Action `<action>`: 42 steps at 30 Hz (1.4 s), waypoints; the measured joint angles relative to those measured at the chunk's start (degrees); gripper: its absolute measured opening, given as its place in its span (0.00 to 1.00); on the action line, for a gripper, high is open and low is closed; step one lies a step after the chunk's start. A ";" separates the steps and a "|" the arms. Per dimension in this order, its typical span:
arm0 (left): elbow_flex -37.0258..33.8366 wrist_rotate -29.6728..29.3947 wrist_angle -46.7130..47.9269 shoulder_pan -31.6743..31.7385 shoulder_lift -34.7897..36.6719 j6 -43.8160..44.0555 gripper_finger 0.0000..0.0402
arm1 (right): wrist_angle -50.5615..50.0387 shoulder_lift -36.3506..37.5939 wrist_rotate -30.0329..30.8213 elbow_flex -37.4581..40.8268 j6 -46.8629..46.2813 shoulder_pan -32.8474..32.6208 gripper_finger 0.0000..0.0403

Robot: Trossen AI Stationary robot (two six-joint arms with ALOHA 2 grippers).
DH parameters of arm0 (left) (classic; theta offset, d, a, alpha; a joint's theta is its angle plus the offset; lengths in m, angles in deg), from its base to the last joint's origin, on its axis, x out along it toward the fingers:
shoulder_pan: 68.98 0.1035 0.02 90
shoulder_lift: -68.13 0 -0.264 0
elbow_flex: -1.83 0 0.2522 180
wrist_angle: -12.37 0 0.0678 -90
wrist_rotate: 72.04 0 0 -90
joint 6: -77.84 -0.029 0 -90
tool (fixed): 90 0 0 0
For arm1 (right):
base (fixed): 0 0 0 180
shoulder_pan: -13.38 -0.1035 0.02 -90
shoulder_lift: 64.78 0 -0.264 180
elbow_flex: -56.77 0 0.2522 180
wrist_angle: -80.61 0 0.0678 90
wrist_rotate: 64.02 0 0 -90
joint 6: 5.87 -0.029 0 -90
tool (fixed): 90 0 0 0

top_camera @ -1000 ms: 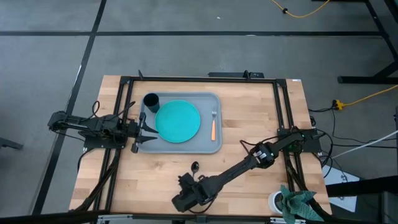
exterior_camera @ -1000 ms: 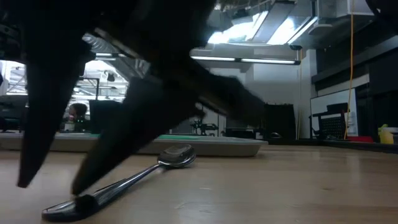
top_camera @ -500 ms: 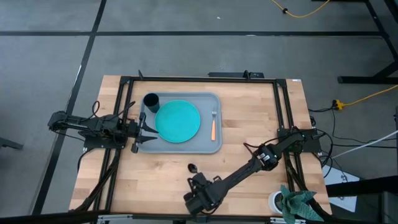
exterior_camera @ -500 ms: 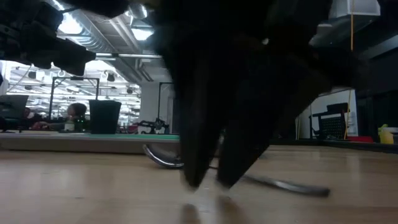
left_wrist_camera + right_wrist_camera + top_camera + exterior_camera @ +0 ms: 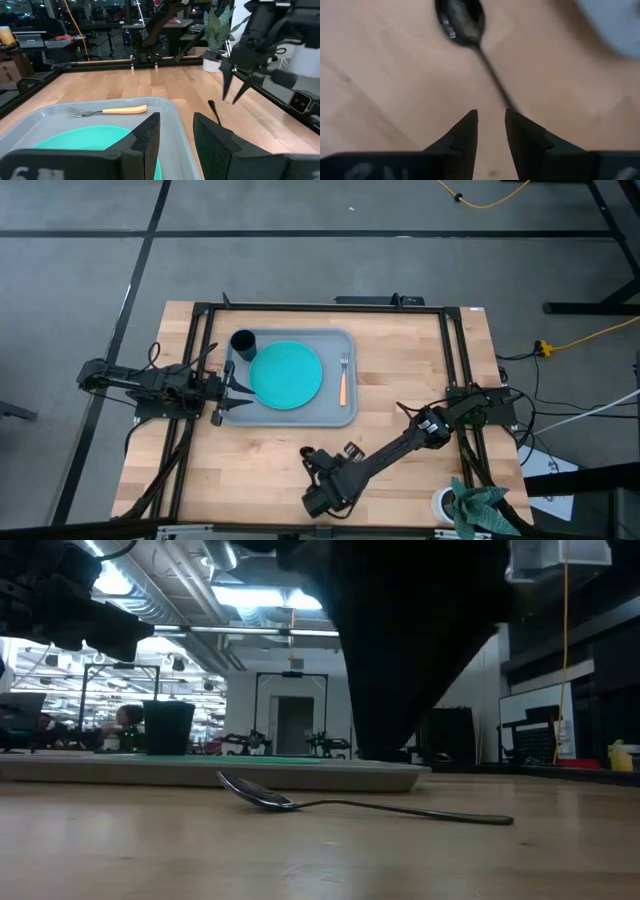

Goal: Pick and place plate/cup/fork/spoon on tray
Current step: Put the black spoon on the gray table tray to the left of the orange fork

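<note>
Lying flat on the bare worktop (image 5: 250, 470) near its front edge, the spoon (image 5: 350, 804) sits apart from the tray (image 5: 340, 412). The right pincer (image 5: 491, 125) hangs over its handle, fingers slightly parted, holding nothing. The plate (image 5: 286, 374), cup (image 5: 242, 342) and fork (image 5: 343, 381) rest on the tray. The left pincer (image 5: 175, 131) waits at the tray's left rim, slightly open and empty.

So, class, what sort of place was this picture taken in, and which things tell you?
Probably a robotics lab or workshop. Two dark robot arms are mounted at a wooden table on a bare grey floor, with cables trailing nearby. The low view shows ceiling strip lights and other workbenches beyond.
</note>
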 joint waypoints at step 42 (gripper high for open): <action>0.00 -0.02 0.02 -0.01 0.00 0.00 0.27 | -8.99 9.20 25.93 9.98 32.43 7.03 0.28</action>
